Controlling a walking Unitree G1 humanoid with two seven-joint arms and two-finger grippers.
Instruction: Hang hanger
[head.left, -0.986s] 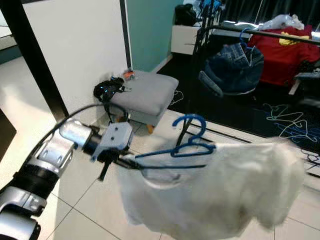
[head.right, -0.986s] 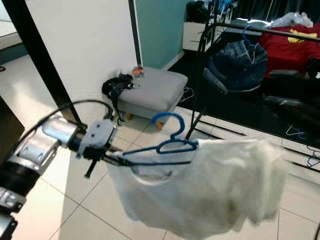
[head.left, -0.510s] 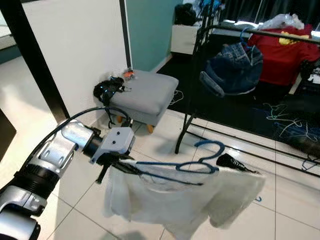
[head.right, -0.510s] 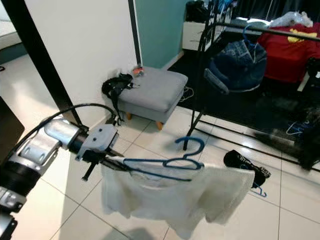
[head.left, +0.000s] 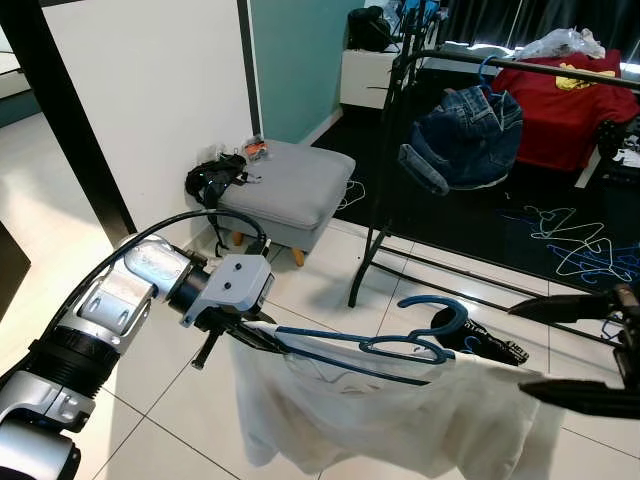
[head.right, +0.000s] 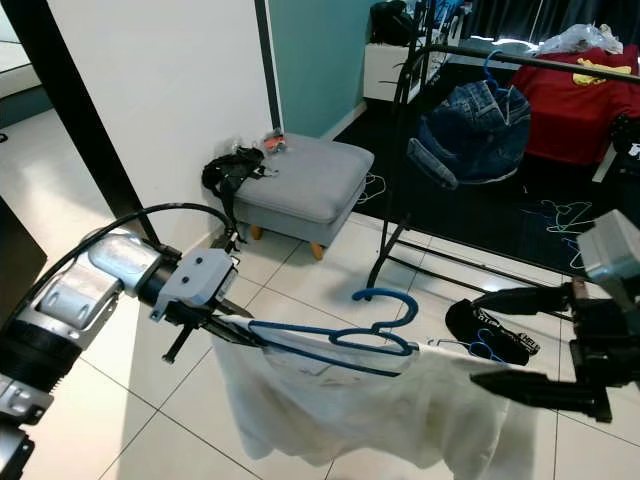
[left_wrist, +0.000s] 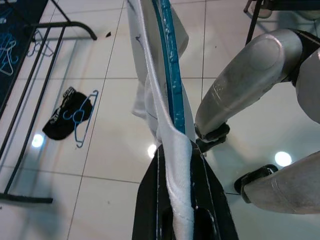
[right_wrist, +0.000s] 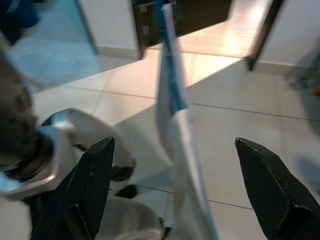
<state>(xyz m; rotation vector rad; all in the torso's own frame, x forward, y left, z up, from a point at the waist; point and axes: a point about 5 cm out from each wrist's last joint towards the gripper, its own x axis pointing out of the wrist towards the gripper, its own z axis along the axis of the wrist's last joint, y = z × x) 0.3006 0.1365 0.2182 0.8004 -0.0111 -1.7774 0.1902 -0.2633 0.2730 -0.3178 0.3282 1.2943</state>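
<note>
Nearby, footstool (grey), possibly dark cloth below rack.

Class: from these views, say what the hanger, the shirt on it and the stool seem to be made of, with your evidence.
Hanger: thin blue rod, probably plastic-coated wire; glossy.
Shirt: white fabric, soft, matte; it droops in folds.
Stool: grey cloth upholstery, matte, on what look like wooden legs.
</note>
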